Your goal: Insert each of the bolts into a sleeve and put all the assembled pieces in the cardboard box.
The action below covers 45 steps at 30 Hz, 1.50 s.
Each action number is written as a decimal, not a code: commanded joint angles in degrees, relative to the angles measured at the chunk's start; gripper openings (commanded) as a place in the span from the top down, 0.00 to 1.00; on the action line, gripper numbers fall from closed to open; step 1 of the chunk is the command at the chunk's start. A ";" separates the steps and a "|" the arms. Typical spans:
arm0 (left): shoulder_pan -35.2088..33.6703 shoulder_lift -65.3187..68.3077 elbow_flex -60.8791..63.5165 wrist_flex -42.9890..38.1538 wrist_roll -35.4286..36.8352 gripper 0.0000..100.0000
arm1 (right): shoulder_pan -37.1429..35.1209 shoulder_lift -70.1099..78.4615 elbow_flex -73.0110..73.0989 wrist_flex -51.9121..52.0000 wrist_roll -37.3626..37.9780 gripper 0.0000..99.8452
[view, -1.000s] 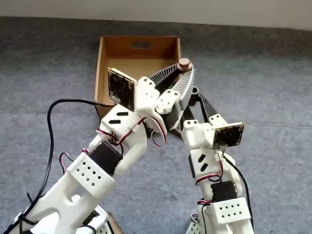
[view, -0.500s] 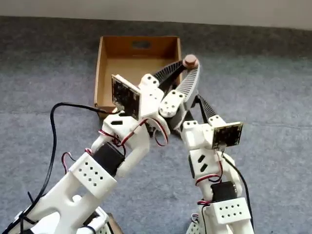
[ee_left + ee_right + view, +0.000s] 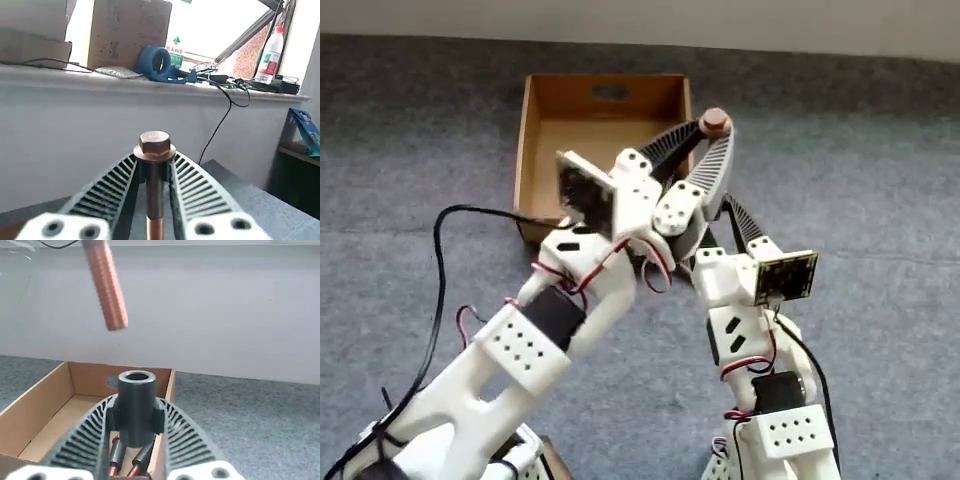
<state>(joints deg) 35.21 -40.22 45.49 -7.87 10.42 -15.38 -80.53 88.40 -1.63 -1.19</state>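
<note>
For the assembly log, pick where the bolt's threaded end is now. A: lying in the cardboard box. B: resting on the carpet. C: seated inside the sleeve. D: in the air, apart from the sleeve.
D: the right wrist view shows the tip of the bolt clear of the open mouth of the sleeve, which the right jaws hold upright.

bolt: copper-toned metal, satin sheen, threaded shank. sleeve: dark grey, smooth, matt, looks plastic. cardboard box: plain brown board, matt. left end effector and right end effector: black ribbed plastic. arm shells: white matt plastic. bench: rough grey carpet-like cloth.
</note>
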 commanded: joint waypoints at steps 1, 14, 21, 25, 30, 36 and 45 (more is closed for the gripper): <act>-0.75 4.62 -4.97 -2.20 0.00 0.99 | -0.13 -0.66 -0.84 -1.27 -0.09 0.99; -1.10 6.20 -6.11 -1.93 -0.09 0.99 | -0.13 -0.66 -0.84 -1.27 -0.09 0.99; -1.19 6.20 -6.90 1.85 -0.26 0.99 | -0.13 -0.66 -0.84 -1.27 -0.09 0.99; -1.19 6.20 -8.57 5.36 -0.26 0.99 | -0.13 -0.66 -0.84 -1.27 -0.09 0.99; -1.19 6.20 -8.66 6.59 -0.70 0.99 | -0.13 -0.66 -0.84 -1.27 -0.09 0.99; -1.10 6.20 -8.57 6.59 -2.99 0.99 | -0.13 -0.66 -0.84 -1.27 -0.09 0.99; -0.57 6.11 -8.75 9.93 -2.73 0.99 | -0.04 -0.66 -0.84 -1.27 -0.09 0.99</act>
<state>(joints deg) 34.77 -33.71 40.22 1.71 7.78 -15.47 -80.53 88.40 -1.63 -1.19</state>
